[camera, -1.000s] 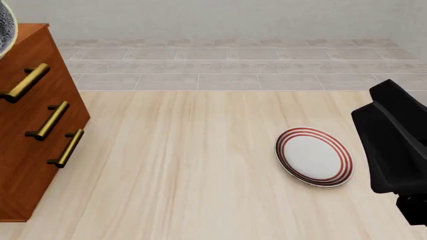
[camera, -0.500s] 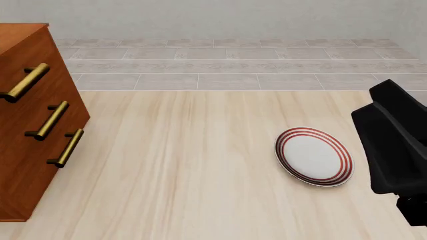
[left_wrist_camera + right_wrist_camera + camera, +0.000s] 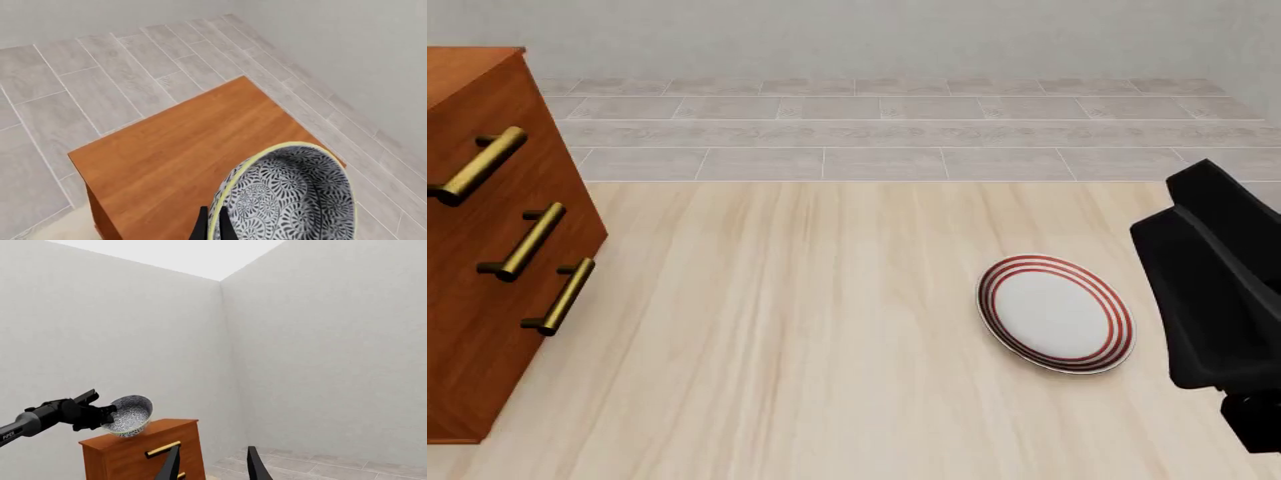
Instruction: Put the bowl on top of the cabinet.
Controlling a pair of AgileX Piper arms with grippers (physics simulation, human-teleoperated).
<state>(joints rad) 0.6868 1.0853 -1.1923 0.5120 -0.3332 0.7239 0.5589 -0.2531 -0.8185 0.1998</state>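
Two arms work at a pale, wood-grain surface (image 3: pixel 814 330) in a plain room: light grey walls (image 3: pixel 320 340) meet at a corner, and the floor (image 3: pixel 894 130) beyond the surface is laid with long grey tiles. The cabinet (image 3: pixel 487 250), reddish-brown with three brass bar handles, stands at the left edge of the surface in the front view, where only part of it shows.

Seen from the right wrist camera, the left gripper (image 3: pixel 103 416) holds the bowl (image 3: pixel 130 415) by its rim, the bowl tilted and hanging just above the cabinet's top; whether it touches the wood cannot be told. The left wrist camera looks down on the bowl's blue-and-white patterned inside and pale yellow rim, with the bare cabinet top beneath it.

A white plate (image 3: pixel 1054 313) with red rings lies flat on the surface toward the right, near the black right arm (image 3: pixel 1214 290). The right gripper (image 3: pixel 212 462) points into the room, its two fingers parted with nothing between them.
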